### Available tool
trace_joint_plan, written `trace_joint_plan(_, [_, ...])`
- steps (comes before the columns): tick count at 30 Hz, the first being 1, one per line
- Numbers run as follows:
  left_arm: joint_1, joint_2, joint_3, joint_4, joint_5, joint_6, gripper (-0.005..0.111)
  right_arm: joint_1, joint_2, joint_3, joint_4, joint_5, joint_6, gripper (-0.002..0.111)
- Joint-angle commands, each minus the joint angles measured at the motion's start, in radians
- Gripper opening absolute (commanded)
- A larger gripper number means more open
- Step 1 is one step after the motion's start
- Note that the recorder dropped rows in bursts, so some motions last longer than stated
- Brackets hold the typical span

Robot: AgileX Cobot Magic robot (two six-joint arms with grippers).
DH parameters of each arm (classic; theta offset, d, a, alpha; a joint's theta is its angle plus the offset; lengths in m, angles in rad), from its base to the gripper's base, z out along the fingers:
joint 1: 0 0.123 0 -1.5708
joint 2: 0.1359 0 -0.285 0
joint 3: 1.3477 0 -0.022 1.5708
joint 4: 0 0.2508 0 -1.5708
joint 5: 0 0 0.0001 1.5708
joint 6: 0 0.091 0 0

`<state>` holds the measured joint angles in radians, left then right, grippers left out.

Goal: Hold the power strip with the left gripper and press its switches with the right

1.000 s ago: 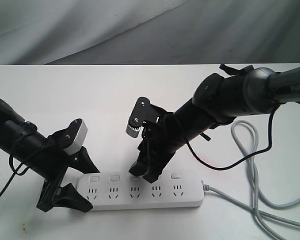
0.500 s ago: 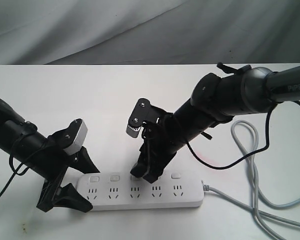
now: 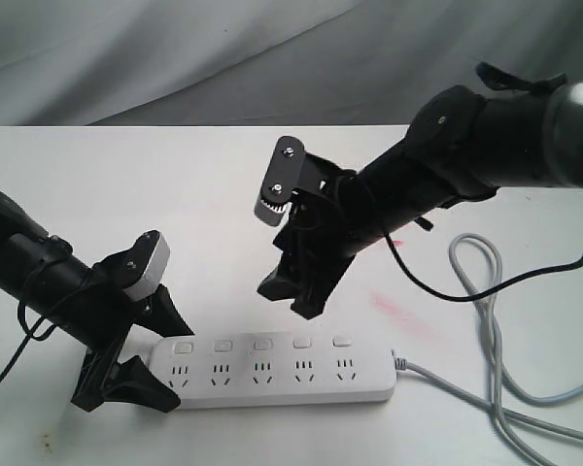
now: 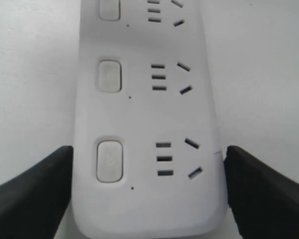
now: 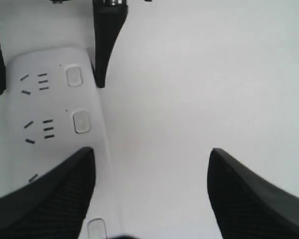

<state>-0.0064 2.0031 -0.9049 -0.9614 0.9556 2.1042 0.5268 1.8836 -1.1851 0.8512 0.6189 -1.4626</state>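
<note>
The left claw (image 3: 180, 369) clamps the power strip (image 3: 272, 374) at its cord-free end. The right claw (image 3: 287, 301) hangs spread open above the switches (image 3: 262, 344). Pressing seems underway, and next it should drop squarely onto one.

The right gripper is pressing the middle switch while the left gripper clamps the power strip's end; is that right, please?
Not quite: the exterior view shows the right gripper hovering above the power strip, clear of its switches. The left gripper does clamp the strip's end.
</note>
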Motion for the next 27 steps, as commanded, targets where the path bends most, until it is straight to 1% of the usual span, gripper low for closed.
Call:
trace_joint_plan(1, [-0.004,0.000,-0.002,0.003,-0.014,-0.011,0.000,-0.060,-0.009,0.010,-0.001,0.059,-0.006,0.060])
trace_joint_plan(5, [-0.004,0.000,-0.002,0.003,-0.014,-0.011,0.000,-0.069,-0.009,0.050,0.015,0.030,-0.028,0.060])
trace_joint_plan(12, [-0.004,0.000,-0.002,0.003,-0.014,-0.011,0.000,-0.069,-0.007,0.136,0.132,-0.033,-0.136,0.060])
trace_joint_plan(27, [-0.004,0.000,-0.002,0.003,-0.014,-0.011,0.000,-0.069,0.044,0.136,0.157,-0.053,-0.149,0.060])
